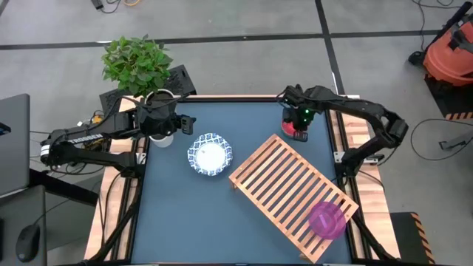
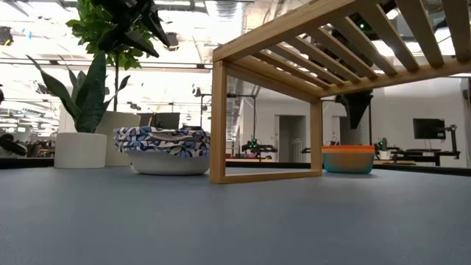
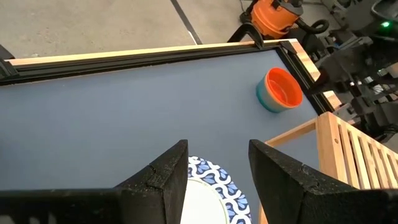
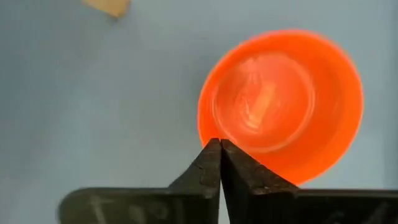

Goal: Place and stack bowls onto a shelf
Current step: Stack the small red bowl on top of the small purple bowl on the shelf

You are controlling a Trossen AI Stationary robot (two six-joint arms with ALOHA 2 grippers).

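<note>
High view: slatted shelf lies diagonally on the blue table.
A magenta bowl sits on its near corner; a blue-patterned white bowl rests beside its left end. Right gripper, fingers pressed together, hovers over the orange bowl rim; left gripper hangs spread above the white bowl.

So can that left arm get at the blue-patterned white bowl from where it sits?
Probably yes. The left gripper hangs open just beside the patterned bowl, with a white plant pot close by it; the shelf stands off to the far side.
</note>
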